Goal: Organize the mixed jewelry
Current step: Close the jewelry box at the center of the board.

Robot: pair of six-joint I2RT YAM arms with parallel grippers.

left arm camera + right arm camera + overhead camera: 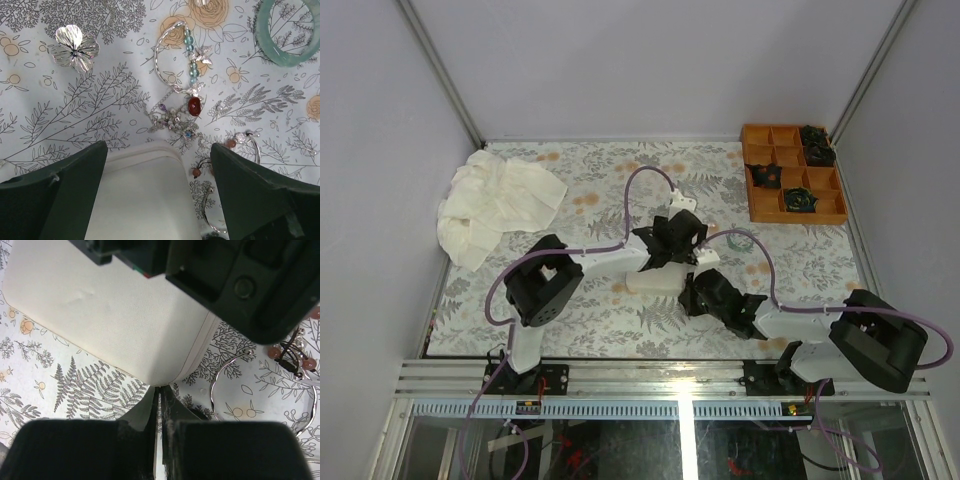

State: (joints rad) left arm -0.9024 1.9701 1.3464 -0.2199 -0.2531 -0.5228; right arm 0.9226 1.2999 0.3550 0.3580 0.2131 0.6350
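Found left jaws apart astride the pale box, beside tangled jewelry. Saw right jaws together, perhaps touching its corner.

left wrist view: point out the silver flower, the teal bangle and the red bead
silver flower (75,46), left wrist view, centre of the petals
teal bangle (286,59), left wrist view, lower band
red bead (194,105), left wrist view, middle of bead

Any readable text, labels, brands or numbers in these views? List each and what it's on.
None legible in any view.
Box, tray, tablecloth: no print; the cloth has only a floral pattern.
Red-green spot on the black housing: too small to read.
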